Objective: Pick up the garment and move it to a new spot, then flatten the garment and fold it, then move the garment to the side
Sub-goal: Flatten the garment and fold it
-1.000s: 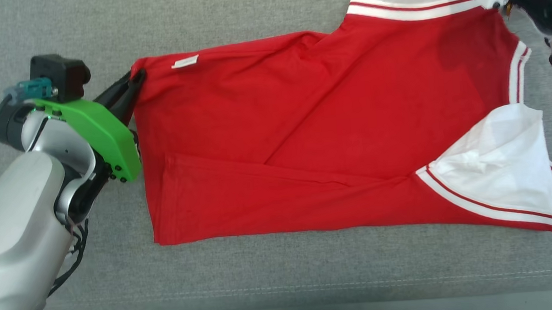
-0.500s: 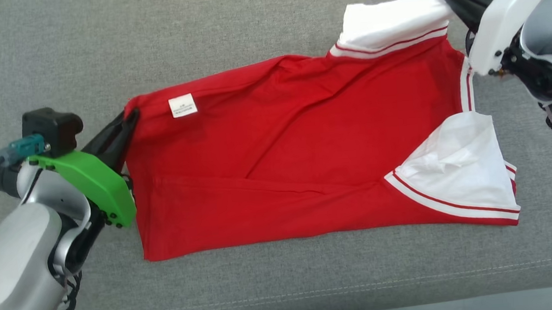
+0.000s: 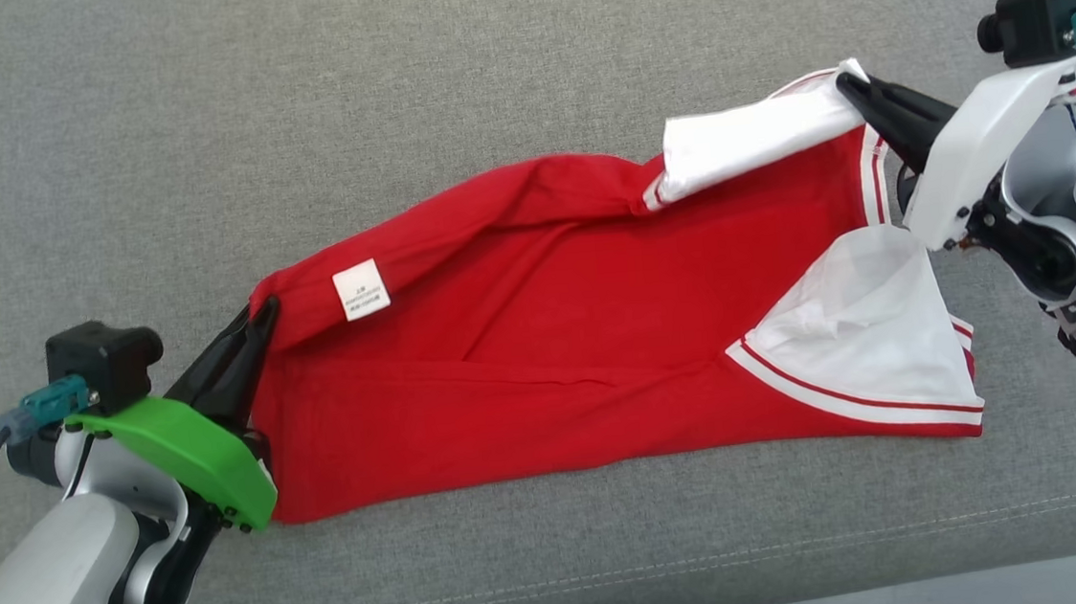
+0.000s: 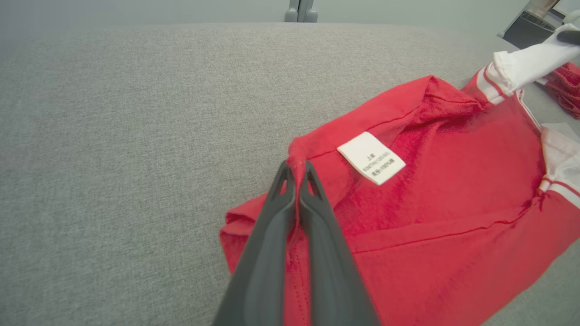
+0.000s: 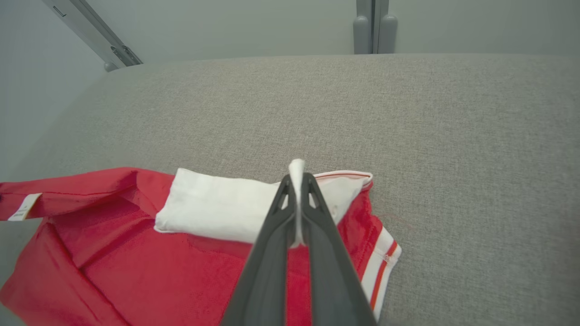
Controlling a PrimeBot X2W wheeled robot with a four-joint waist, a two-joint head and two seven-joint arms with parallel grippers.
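The red garment (image 3: 579,337) with white, red-striped sleeves lies across the grey fabric-covered bench (image 3: 293,120), its near edge flat and its far edge lifted off the surface at both ends. Left pincer (image 3: 262,314): fingers pressed together on the red hem corner at the garment's left end; the left wrist view confirms a bunched fold of red cloth nipped between the tips (image 4: 297,168). A white care label (image 3: 361,289) hangs on the cloth just beside that grip, printed side visible; the print is too small to read. Right pincer (image 3: 845,84): fingers pressed together on the far white sleeve (image 3: 746,137), which is raised and drawn taut towards the right; the right wrist view shows white cloth protruding between the tips (image 5: 297,179). The near white sleeve (image 3: 872,333) lies flat on the red body, touching neither pincer.
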